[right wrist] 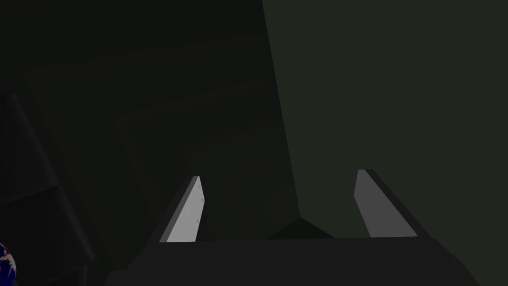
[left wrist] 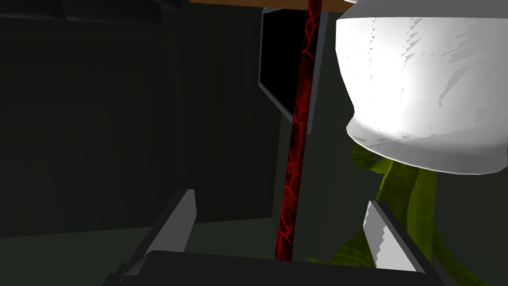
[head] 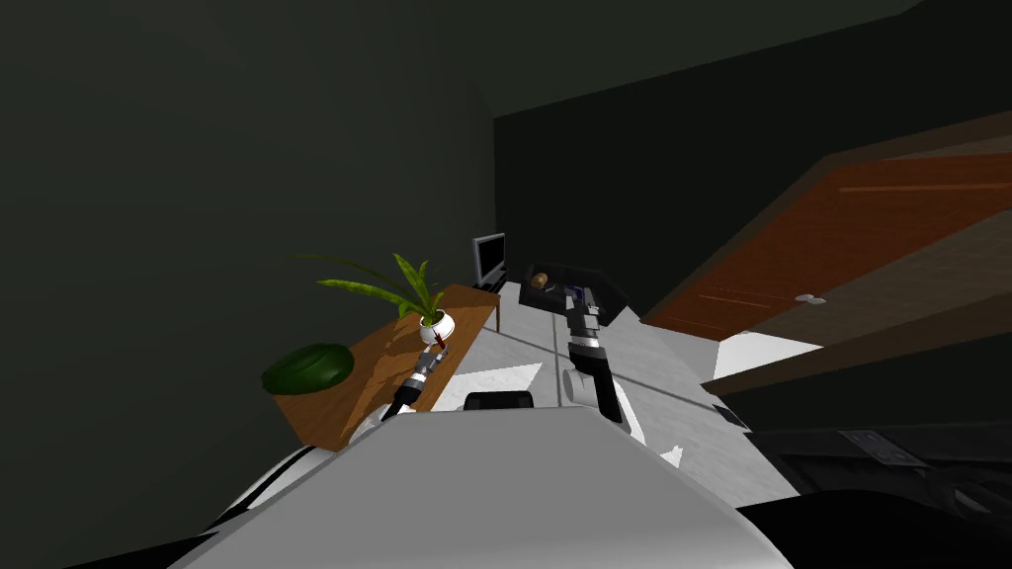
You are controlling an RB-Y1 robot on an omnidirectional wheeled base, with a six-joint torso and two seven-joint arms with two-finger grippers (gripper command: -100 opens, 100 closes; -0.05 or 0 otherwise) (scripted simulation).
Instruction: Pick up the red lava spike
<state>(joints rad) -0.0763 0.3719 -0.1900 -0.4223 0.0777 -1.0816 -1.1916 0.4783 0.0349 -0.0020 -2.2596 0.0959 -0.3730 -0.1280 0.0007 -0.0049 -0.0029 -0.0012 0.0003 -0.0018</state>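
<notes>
We see the left arm stretched over the long brown wooden table (head: 374, 364). The left gripper (left wrist: 280, 198) has its two light grey blade fingers (left wrist: 181, 223) spread wide: jaws apart, nothing clamped.

Between them runs the red lava spike (left wrist: 297, 134). It is a long, thin, straight rod, very dark red to near black, covered in a net of bright glowing-red crack lines like cooled lava. It sits about midway in the gap and touches neither finger as far as we can see. Its near end goes behind the dark gripper body and its far end meets the edge of the wooden tabletop. We cannot tell whether it stands or leans.

In the head view the spike is a tiny dark red sliver at the left fingertips, just beside the round white plant pot (left wrist: 421, 89). The pot sits on the table and holds a plant with long yellow-green strap leaves (head: 395, 282). A dark green rounded lump (head: 308, 367) lies at the table's near end, well apart from the pot. A small grey-framed black screen (head: 489, 257) stands past the far end.

The right gripper (right wrist: 278, 175) hangs out front over the light grey floor (head: 652, 365), near a low black sofa with a small brown thing on it. Its jaws are apart too, holding nothing. A reddish-brown wooden door (head: 840, 227) is on the right.
</notes>
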